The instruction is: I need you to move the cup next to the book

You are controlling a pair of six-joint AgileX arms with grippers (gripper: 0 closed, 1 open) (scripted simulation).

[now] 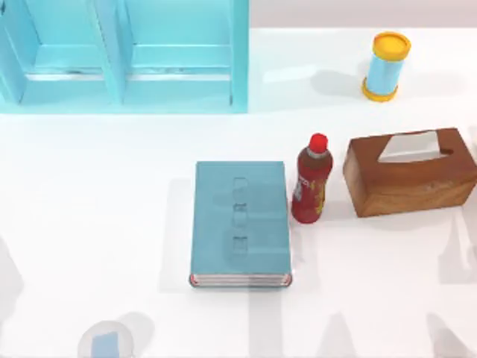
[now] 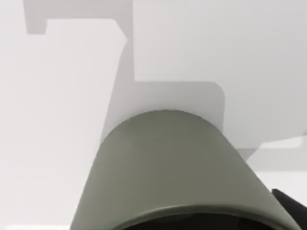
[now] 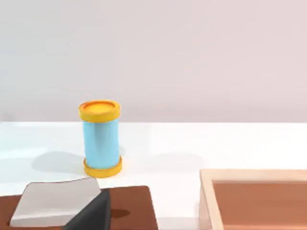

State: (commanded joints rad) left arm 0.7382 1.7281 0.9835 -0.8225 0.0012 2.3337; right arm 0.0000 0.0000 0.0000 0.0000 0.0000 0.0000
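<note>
Cup point(image 2: 168, 167) looms close in left wrist view, olive wall w/ rim cut off at frame edge, over white counter point(image 2: 57, 120). Can't tell either gripper's state. Book point(image 1: 240, 222) lies mid-counter, red bottle point(image 1: 311, 179) just beside it.

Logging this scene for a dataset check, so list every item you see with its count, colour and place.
cup: one, olive-green, close under the left wrist camera.
book: one, teal-blue, table centre, lying flat.
bottle: one, red, upright, just right of the book.
tissue box: one, brown wood, right of the bottle.
cylinder: one, light blue with yellow ends, back right.
cabinet: one, turquoise, back left.
round thing: one, pale grey with blue square, front left edge.
tray: one, tan wood, near the tissue box in the right wrist view.
</note>
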